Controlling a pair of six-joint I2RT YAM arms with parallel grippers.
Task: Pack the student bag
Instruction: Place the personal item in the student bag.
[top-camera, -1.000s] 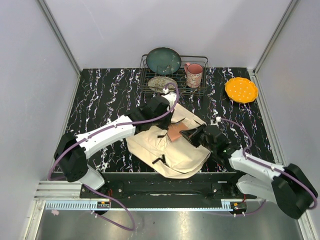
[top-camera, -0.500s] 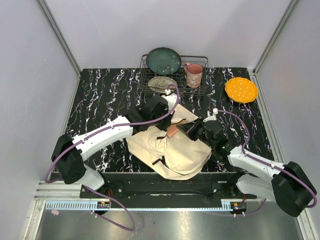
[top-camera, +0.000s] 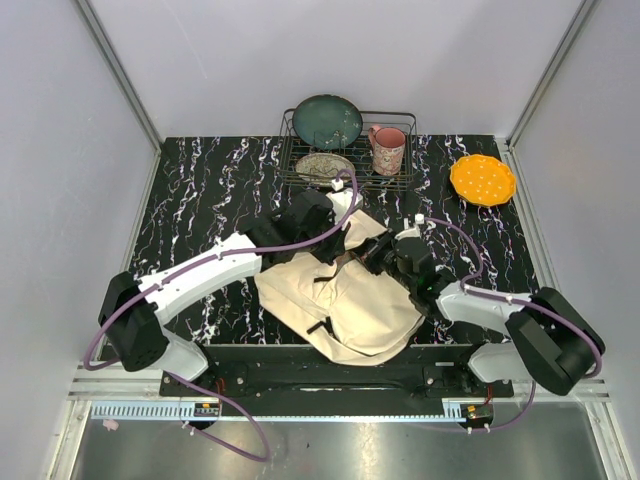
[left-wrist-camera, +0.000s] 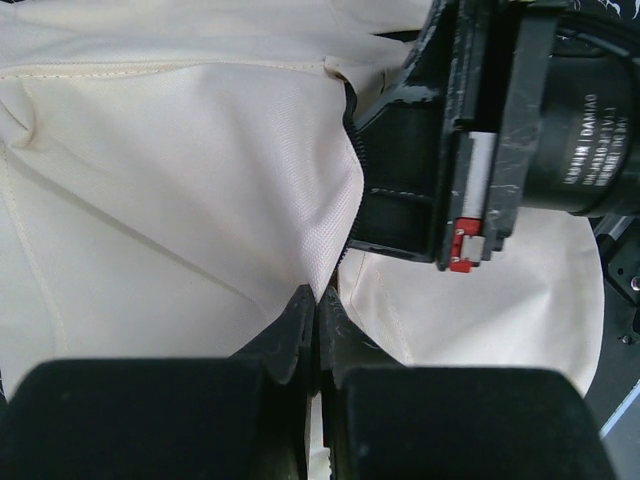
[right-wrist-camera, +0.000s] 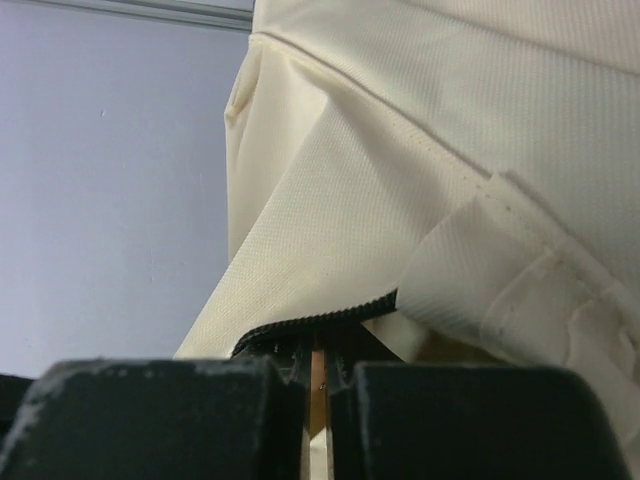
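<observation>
**A:** Where is the student bag (top-camera: 340, 300)?

**B:** It lies on the marbled table (top-camera: 220, 190), just on the near side of the wire rack (top-camera: 390, 182). Its far edge almost reaches the rack's front.

**A:** And the left gripper (left-wrist-camera: 318, 310)?

**B:** It's close to the rack's front, over that far edge of the bag. Its fingers are pressed together on a fold of cream cloth beside the black zipper (left-wrist-camera: 353, 150).

**A:** The right gripper (right-wrist-camera: 317, 365)?

**B:** Also on the rack's near side, toward its right end, close beside the left one. It's clamped tight on a thin brown strip (right-wrist-camera: 317, 395) under the zipper edge. I can't tell what the strip is.

**A:** Anything in the rack?

**B:** A dark green plate (top-camera: 327, 121) and a pink mug (top-camera: 388, 150). An orange plate (top-camera: 482, 180) lies to the rack's right.
</observation>
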